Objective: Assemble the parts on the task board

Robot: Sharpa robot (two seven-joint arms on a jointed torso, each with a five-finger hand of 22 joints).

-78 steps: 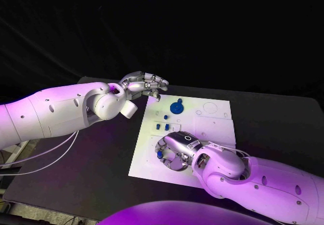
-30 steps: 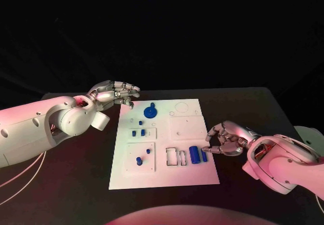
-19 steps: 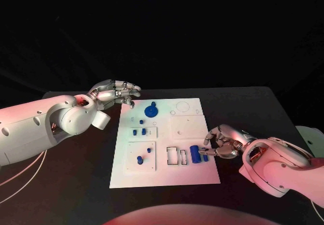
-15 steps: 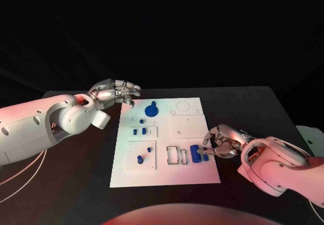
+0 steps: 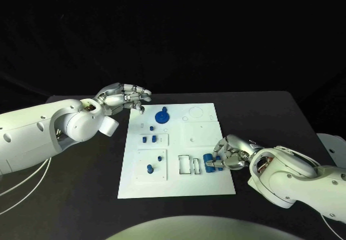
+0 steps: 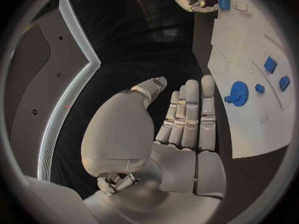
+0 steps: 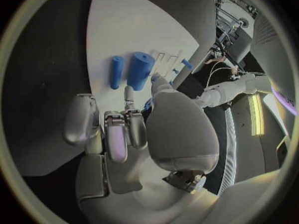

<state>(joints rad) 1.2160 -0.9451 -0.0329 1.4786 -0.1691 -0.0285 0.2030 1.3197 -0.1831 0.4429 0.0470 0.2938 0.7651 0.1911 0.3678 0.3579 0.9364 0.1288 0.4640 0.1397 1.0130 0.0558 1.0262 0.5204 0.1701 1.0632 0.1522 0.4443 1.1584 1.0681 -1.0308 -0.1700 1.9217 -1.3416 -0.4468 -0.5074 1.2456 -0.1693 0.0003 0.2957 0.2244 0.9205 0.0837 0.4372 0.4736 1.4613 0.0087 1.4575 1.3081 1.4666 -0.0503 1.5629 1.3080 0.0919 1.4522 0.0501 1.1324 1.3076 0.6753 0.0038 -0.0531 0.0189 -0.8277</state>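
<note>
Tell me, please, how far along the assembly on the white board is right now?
Early to midway, I'd judge. Several small blue pieces already sit on the task board, along with a blue disc. The right hand is at the blue cylinders beside the open rectangular slots. The left hand holds nothing.

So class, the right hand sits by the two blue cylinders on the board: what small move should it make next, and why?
Probably close the right hand on the larger blue cylinder. Its fingertips are at the two cylinders near the task board edge, no grip shows yet, and the rectangular slots beside them stand unfilled. The left hand holds nothing.
</note>
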